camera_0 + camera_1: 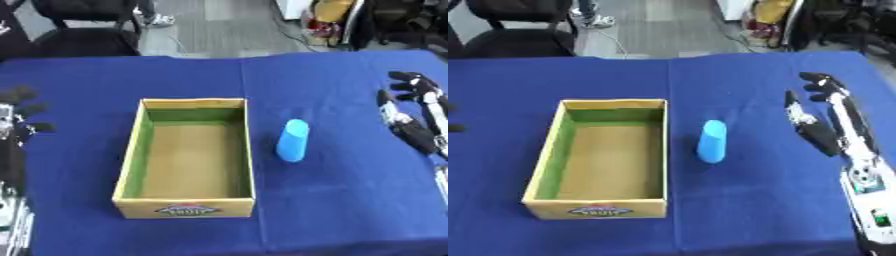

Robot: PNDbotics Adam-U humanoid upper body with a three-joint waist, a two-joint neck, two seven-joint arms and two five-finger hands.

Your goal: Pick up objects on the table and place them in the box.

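Note:
A light blue cup stands upside down on the blue tablecloth just right of the box. The open cardboard box [129, 165] has yellow walls, a green inner lining and nothing inside. My right hand [826, 117] hovers open to the right of the cup, fingers bent and pointing left, well apart from it. At the table's left edge my left hand [17, 112] shows in the left eye view, open with its fingers pointing right, far from the box.
The blue cloth [332, 200] covers the whole table. Beyond its far edge stand a black chair [83, 30] at the left and cluttered items [332, 22] at the right, on a grey floor.

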